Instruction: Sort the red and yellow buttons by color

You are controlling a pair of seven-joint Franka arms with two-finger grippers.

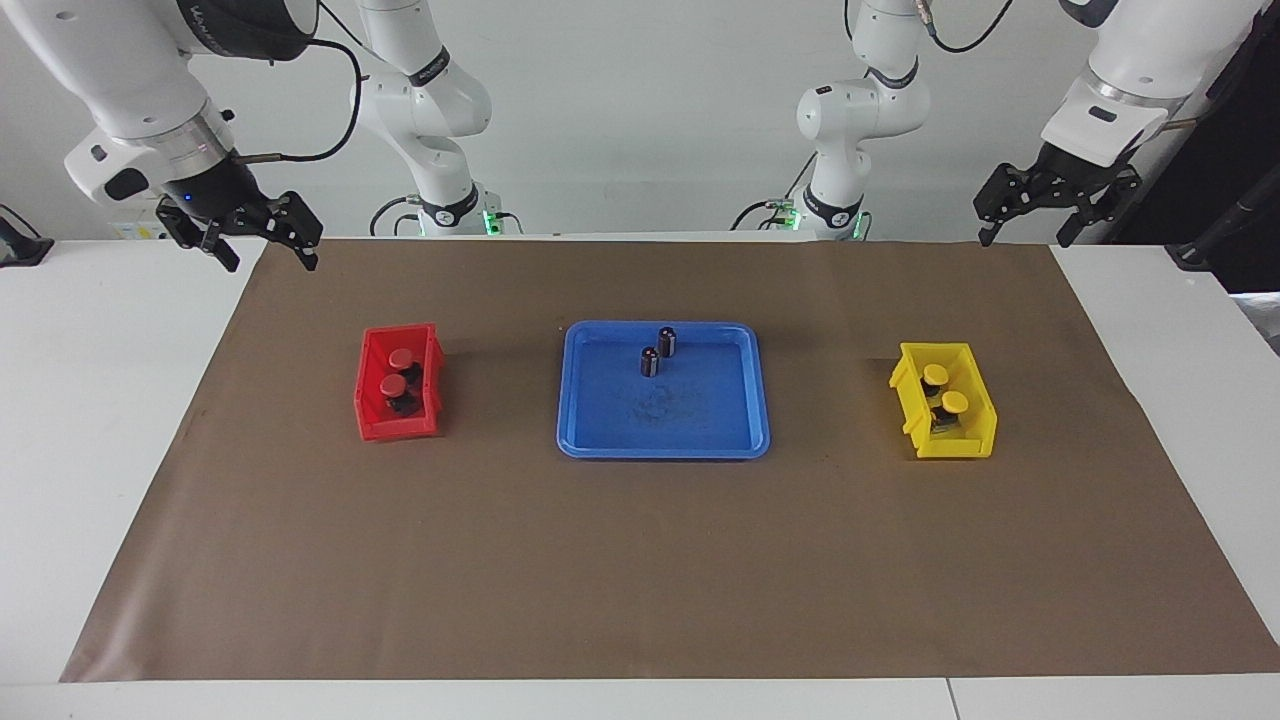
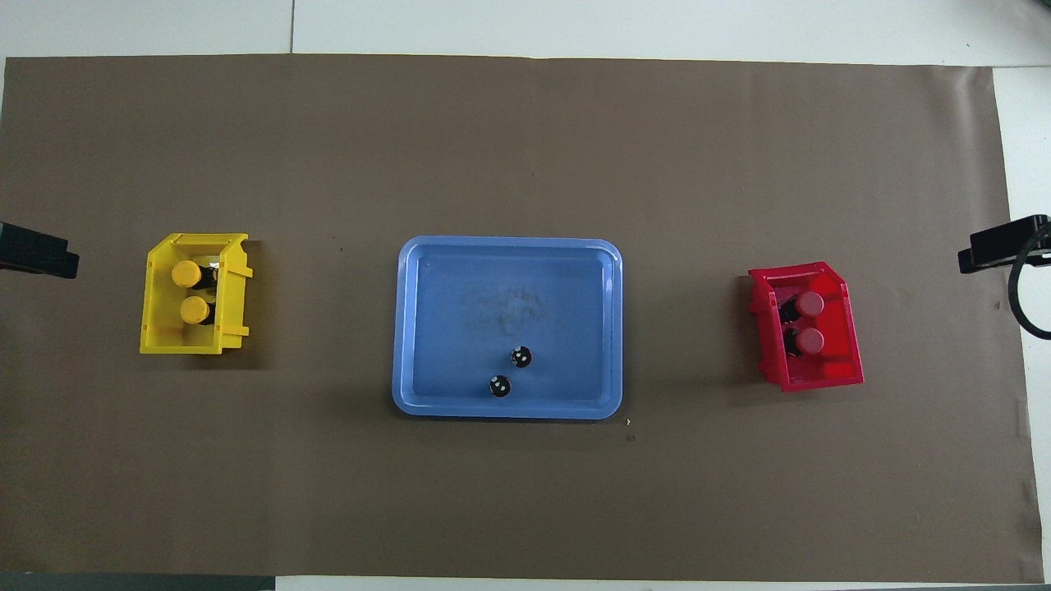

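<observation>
- The worktop (image 1: 120,420) carries a sheet of brown paper (image 1: 640,560).
- At the paper's centre sits a blue tray (image 1: 662,444), with two dark cylinders (image 1: 658,353) standing at its 12 o'clock edge in the facing view.
- From the tray, the red bin (image 1: 372,425) lies at 9 o'clock with two red buttons (image 1: 399,371) inside.
- The yellow bin (image 1: 975,440) lies at 3 o'clock and holds two yellow buttons (image 1: 945,388).
- The left hand (image 1: 1028,222) hangs open and empty over the paper's side edge.
- The right hand (image 1: 262,255) waits open and empty over the paper's other side edge.
</observation>
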